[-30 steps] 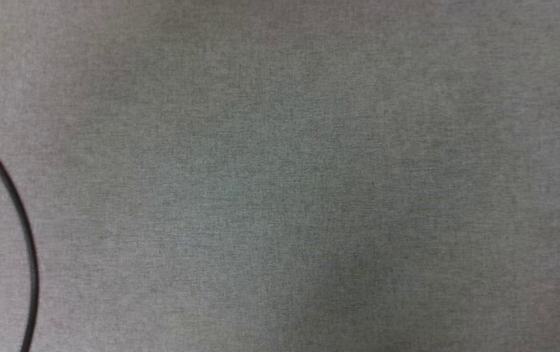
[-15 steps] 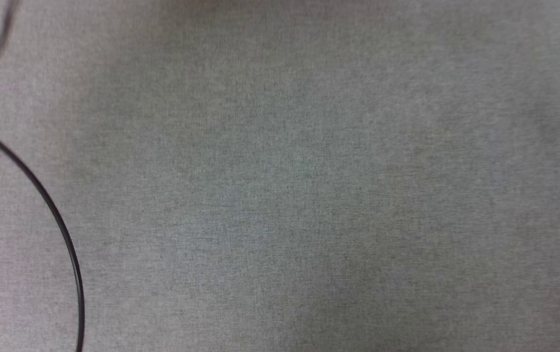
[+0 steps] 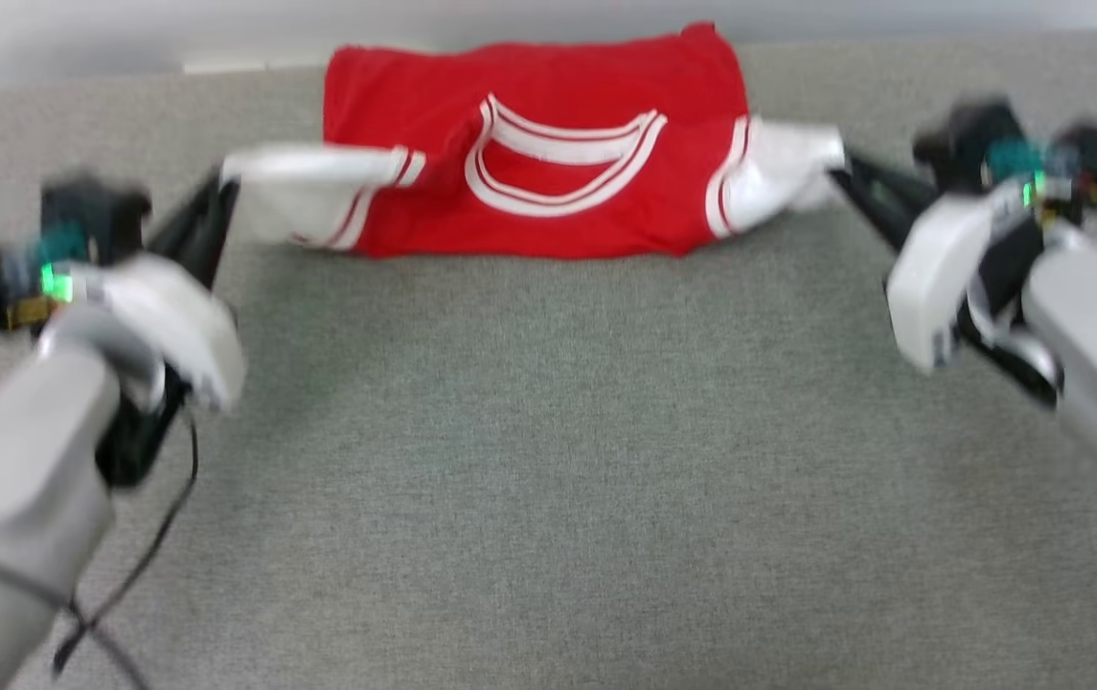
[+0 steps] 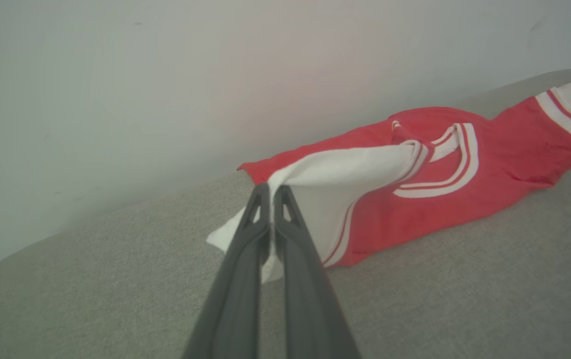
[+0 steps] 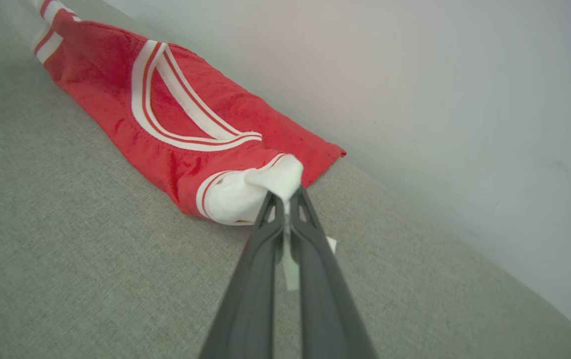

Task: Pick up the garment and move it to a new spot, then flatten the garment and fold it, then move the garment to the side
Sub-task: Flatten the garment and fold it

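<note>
The pale wall is the biggest thing. The left wrist view lets me see it rise right behind the shirt. Under it lies the grey cloth counter. The garment lies at the far edge of the counter, close to the wall, red side up.

I think I hold it by both ends so I can pull it wide and smooth before I fold it. My left arm and right arm reach in from the sides. The head view is blurry, but it gives me both sides at once.

My left tool is pressed together, pinching the white left sleeve. My right tool is pressed together too, pinching the white right sleeve.

The striped collar sits between them. The wrist views give me each pinch up close, with the cloth right at the tips. By the right tool, a small white bit pokes out lower down between the fingers. A thin black cable hangs by my left arm.
</note>
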### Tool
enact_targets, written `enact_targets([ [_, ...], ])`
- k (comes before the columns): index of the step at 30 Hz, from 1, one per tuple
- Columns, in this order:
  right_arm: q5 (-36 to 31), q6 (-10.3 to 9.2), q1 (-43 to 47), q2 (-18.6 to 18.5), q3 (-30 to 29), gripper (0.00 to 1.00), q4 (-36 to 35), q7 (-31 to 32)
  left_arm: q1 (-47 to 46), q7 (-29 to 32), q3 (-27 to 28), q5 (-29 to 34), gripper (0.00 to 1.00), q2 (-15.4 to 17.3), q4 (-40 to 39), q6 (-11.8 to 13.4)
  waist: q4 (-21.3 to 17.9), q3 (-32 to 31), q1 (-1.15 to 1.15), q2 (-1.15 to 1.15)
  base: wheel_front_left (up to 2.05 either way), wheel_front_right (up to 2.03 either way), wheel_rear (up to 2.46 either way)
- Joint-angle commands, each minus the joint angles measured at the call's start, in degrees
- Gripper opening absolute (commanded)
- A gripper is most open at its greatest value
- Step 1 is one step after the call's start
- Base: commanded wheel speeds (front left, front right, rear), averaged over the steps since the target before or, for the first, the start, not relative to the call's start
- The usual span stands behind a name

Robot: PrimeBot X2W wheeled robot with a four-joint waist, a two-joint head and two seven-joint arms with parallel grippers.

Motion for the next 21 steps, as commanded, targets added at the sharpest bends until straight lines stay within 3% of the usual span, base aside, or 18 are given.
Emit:
enact_targets([
  [1,0.7,-0.06,2.8,-1.5,0.5,0.00,-0.7,-0.9,4.0,-0.4,0.5,-0.4,0.00,1.3,-1.9,1.1,0.0,-2.4,0.01,0.00,0.00,0.00,0.00],
  [15,4.7,-0.05,26.8,-12.5,1.4,0.00,-10.6,-0.1,37.1,-0.4,4.1,-6.9,0.00,11.9,-21.5,14.7,-2.3,-11.7,0.01,0.00,0.00,0.00,0.00],
  [21,5.0,-0.06,36.4,-15.7,-1.7,0.00,-15.2,1.6,46.9,-0.3,4.4,-9.9,0.00,14.6,-26.7,18.5,-2.9,-14.3,0.01,0.00,0.00,0.00,0.00],
])
